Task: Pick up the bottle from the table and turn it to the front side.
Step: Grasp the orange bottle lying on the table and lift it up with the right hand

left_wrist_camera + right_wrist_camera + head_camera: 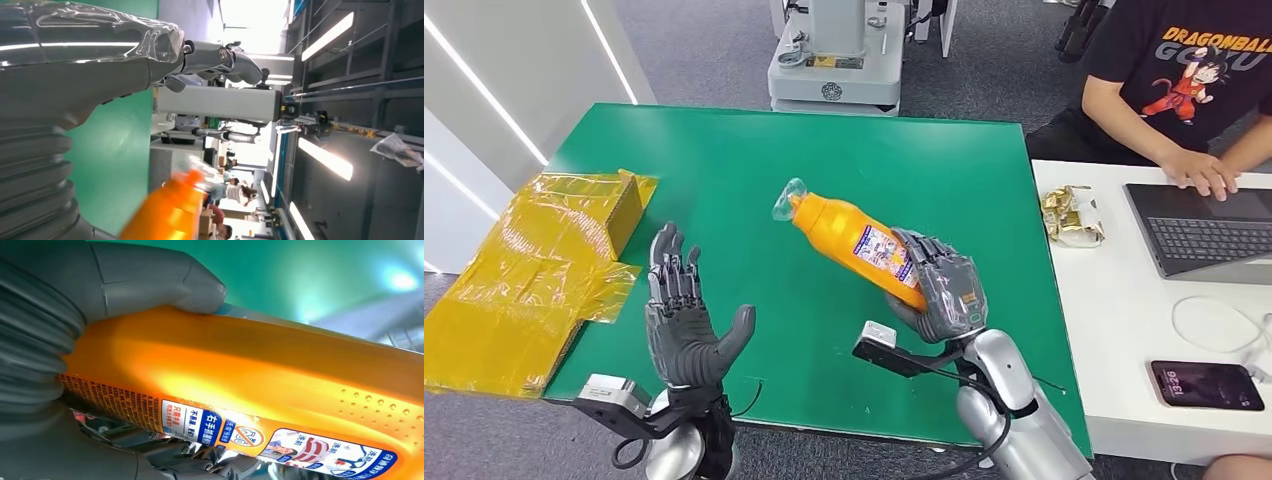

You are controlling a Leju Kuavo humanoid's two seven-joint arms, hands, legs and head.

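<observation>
Bottle [852,236]: one, orange, held above the green table [724,160] by the robot's right hand [939,285]. Its long axis ran on a slant, capped end toward the far left of the table and raised, base down in the hand at the near right. A clear plastic cap covered the spout. A printed label with blue and white panels faced upward near the fingers [924,255].

Right hand was closed around the lower body of the bottle; in the right wrist view the thumb [165,275] pressed on one side of the orange body [260,370] and the darker fingers curled under the labelled side.

Left hand [686,325] held nothing, palm sideways and fingers spread, above the near left part of the table, well apart from the bottle. In the left wrist view the blurred orange bottle [170,210] showed beyond it.

Count: one bottle, two robot hands, one green table. A heap of yellow plastic-wrapped packaging [534,270] lay over the table's left edge.

On the white desk [1124,330] to the right: one laptop [1204,230], one phone [1206,385], one gold-wrapped packet [1072,215], one white cable [1219,325]. One person in a black printed shirt [1194,60] sat there, a hand [1206,172] at the laptop. A grey machine base [836,75] stood beyond the table's far edge.
</observation>
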